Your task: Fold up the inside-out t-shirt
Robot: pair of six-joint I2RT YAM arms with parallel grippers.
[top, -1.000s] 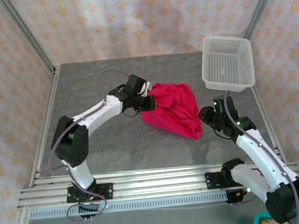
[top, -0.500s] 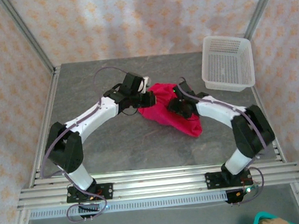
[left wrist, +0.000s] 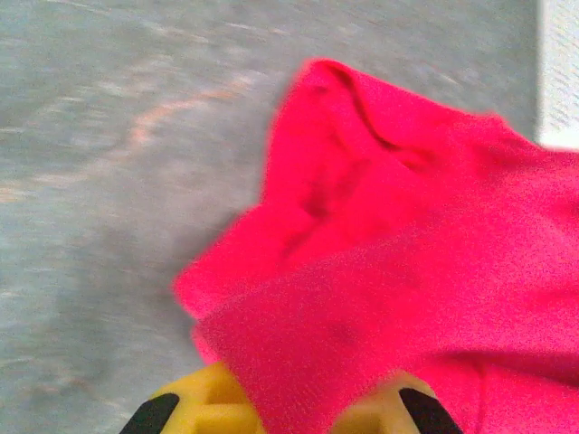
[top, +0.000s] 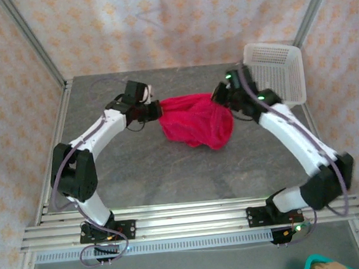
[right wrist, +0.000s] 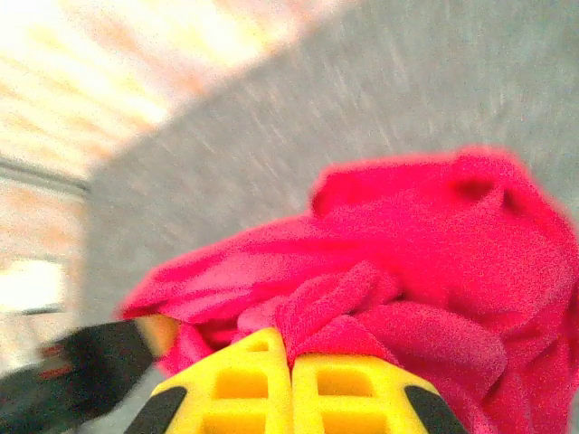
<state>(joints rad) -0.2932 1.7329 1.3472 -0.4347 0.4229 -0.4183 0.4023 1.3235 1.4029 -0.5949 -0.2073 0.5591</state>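
T-shirt bunched, no fold made. Left end effector clamped on 9 o'clock edge, right end effector clamped at 2 o'clock. Flattening, folding remain.

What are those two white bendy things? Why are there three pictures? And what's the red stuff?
Those are two robot arms, bolted to the near edge of a grey table. The big picture comes from a camera looking down from above. The other two come from small cameras on each arm's wrist, so you see that arm's yellow fingers up close. The red stuff is a bunched-up t-shirt. The left pincer is pinching one side of it and the right pincer the other, both shut on the cloth. A white mesh basket sits at the far right corner.
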